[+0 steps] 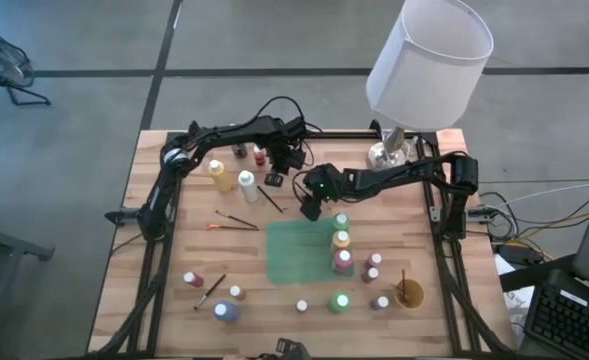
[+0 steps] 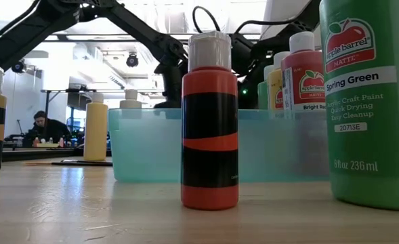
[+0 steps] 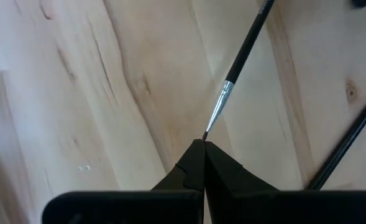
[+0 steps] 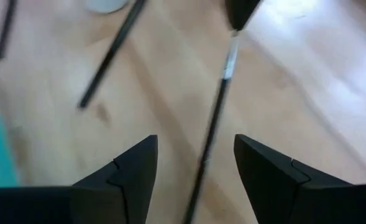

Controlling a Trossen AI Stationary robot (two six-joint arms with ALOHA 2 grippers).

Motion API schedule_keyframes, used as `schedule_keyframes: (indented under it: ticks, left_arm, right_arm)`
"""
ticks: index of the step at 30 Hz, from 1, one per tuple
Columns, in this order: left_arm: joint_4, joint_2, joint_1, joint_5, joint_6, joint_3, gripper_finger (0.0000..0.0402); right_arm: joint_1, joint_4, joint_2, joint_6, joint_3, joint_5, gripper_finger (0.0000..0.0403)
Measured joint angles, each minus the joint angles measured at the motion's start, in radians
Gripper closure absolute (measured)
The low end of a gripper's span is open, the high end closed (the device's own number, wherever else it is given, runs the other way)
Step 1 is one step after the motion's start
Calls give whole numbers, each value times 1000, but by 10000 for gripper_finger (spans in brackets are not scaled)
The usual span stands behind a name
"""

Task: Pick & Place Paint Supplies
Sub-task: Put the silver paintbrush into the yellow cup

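Where tools meet, thin dark brush [image 3: 242,56]

right gripper [image 4: 195,171] fingers spread | thin dark brush [image 4: 215,121] runs between them | second brush [image 4: 108,56] lies apart on wood

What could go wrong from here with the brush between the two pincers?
1. The left pincer pinches the paintbrush only at its bristle tip, so it may slip or pivot.
2. The right pincer is open astride the handle, which sits nearer one finger. Closing could nudge the brush sideways instead of gripping it.
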Motion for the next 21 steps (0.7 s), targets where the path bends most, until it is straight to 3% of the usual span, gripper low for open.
schedule_keyframes:
  ticks: [21]
  left_arm:
    - [-17, 0, 0, 25, -11, 12, 401]
  right_arm:
    - [-40, 79, 0, 22, -44, -13, 198]
